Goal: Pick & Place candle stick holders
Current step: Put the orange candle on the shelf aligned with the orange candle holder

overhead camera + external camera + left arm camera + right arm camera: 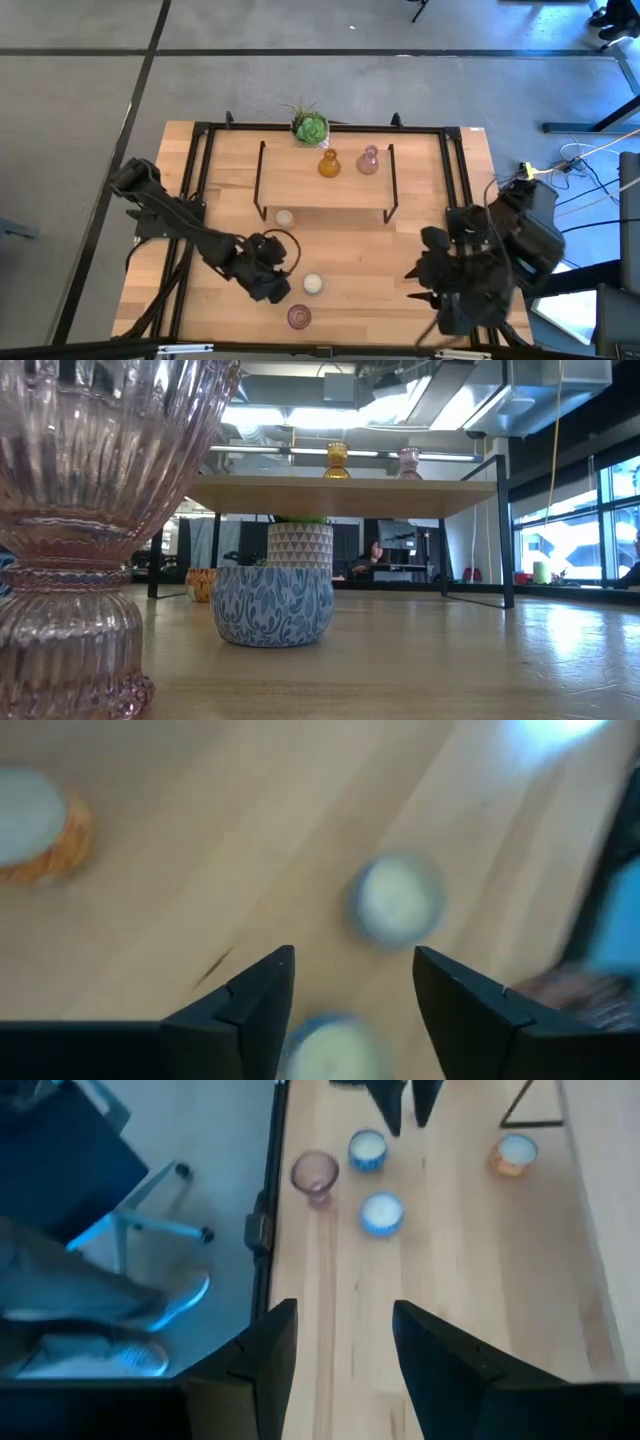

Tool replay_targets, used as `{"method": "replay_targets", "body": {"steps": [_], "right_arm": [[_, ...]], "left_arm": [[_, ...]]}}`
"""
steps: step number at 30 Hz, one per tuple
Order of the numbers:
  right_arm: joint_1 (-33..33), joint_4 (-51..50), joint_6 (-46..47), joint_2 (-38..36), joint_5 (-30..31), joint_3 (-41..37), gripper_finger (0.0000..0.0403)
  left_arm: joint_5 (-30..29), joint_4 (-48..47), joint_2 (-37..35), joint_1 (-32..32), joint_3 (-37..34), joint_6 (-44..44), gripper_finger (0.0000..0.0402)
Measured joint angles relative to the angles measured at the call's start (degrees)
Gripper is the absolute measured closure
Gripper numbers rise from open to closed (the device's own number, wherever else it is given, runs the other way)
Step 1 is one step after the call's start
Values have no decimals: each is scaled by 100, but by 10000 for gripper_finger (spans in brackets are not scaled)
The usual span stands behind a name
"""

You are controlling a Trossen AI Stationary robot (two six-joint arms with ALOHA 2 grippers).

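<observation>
Hovering open and empty, left hand (268, 281) nears a cream holder (312, 284); right hand (437, 297) open.

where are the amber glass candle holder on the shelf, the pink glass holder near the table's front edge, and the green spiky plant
amber glass candle holder (328, 164), high view, on its bulbous body
pink glass holder (299, 317), high view, on its open rim
green spiky plant (310, 127), high view, on its leafy rosette

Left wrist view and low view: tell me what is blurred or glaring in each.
Left wrist view: the open left claw is sharp, but the round white-topped holder beyond it is smeared. Low view: the ribbed pink glass holder looms soft-edged at the lens, and bright ceiling lights glare.
</observation>
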Motion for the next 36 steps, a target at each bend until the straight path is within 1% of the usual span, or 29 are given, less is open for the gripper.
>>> {"method": "replay_targets", "body": {"steps": [3,7,9,13,15,17,20,22,25,29,33,36], "right_arm": [[262,0,328,0,408,0,233],[460,0,554,2,781,0,233],[524,0,644,2,919,0,233],[594,0,747,2,1103,0,233],[606,0,746,4,1220,0,233],[606,0,748,4,1281,0,233],[606,0,748,7,1415,0,233],[606,2,753,7,1494,-47,233],[606,2,850,11,1592,-242,233],[606,3,1133,11,1549,-659,233],[606,1,1590,15,1436,-1089,233],[606,-2,1827,14,1435,-1208,233]], "left_arm": [[278,-642,233,113,84,300,218],[220,-1621,581,282,577,971,233],[35,-1749,739,413,882,1564,238],[-490,-1696,970,659,1506,2909,242],[-635,-1704,1048,817,1630,3182,242],[-642,-1725,1062,1009,1629,2977,242],[-289,-1685,1059,1260,1491,2819,242],[-87,-1707,1062,1347,1376,2959,242],[-65,-1723,1062,1396,1239,3302,242],[-65,-1710,1062,1504,1034,3675,242],[-65,-1665,1062,1649,771,3782,242],[29,-1541,1062,1770,542,3798,242]]}}
